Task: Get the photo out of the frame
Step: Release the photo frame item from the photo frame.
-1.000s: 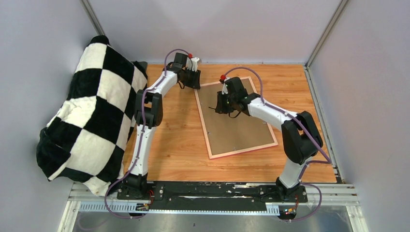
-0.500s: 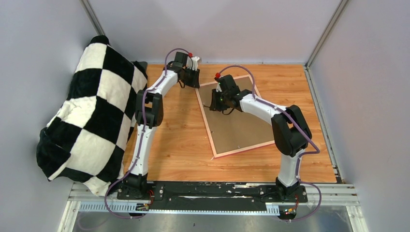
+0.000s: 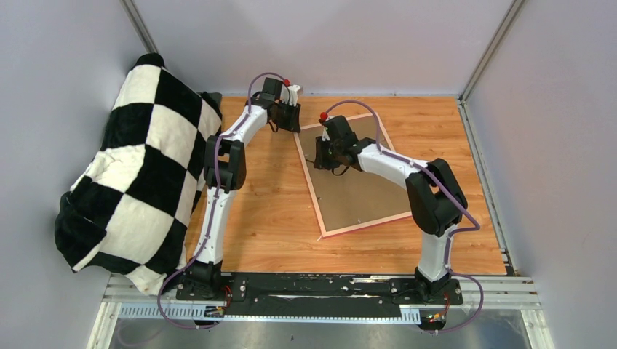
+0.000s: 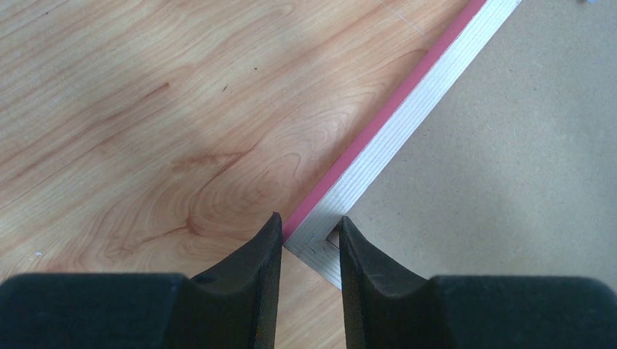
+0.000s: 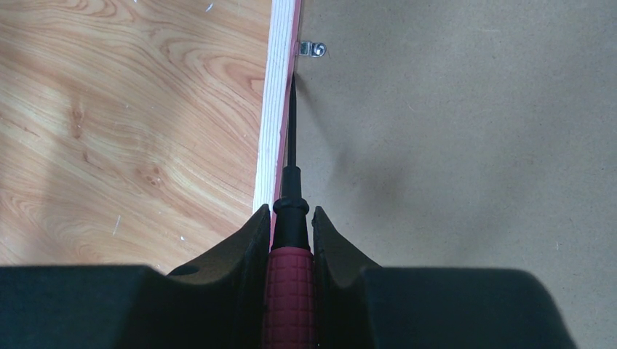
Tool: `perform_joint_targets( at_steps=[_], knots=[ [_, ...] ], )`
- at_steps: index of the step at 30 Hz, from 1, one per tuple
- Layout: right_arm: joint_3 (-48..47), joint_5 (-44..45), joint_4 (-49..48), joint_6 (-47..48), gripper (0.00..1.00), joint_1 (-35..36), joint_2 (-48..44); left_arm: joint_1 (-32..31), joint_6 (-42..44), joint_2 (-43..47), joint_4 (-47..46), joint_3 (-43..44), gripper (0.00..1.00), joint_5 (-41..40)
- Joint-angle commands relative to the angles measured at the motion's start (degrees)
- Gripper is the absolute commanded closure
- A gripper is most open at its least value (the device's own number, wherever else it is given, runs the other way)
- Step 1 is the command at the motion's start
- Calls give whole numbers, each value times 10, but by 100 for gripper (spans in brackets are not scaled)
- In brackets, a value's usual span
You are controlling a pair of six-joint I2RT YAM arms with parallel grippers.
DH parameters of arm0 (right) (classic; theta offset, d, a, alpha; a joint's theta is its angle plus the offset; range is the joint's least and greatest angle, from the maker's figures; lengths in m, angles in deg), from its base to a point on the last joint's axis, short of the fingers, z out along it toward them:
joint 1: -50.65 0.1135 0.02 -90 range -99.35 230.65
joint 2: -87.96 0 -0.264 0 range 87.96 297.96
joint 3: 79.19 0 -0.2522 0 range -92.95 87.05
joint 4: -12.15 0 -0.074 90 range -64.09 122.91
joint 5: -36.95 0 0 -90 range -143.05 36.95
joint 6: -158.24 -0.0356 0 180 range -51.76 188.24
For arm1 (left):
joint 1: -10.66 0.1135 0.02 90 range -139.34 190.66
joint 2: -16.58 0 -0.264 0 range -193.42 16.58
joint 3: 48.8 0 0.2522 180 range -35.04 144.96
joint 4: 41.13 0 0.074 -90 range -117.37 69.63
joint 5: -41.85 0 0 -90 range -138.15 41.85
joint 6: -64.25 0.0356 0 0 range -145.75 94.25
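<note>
One pink-edged frame (image 4: 404, 120) lies face down on the table (image 3: 269, 211), its one brown backing board (image 3: 356, 189) on top. Since a second ago its near end has swung right and the right gripper (image 5: 289, 214) has slid to its left rail. That gripper is clenched on one red-handled screwdriver (image 5: 289, 291), tip just short of one metal clip (image 5: 313, 49), while the left gripper (image 4: 305, 222) pinches the far left corner.
</note>
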Motion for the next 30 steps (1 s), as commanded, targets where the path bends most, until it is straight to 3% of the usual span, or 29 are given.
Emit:
perform_joint_targets(
  at_steps=[1,9,30],
  knots=[
    [14,35,-24,24,100,20,14,-3,-6,-38,37,3,87,-17],
    [16,68,-34,41,100,24,21,-3,-5,-39,38,5,87,-14],
    [102,28,-163,37,100,2,-23,-5,-1,-45,44,13,90,-17]
  ],
)
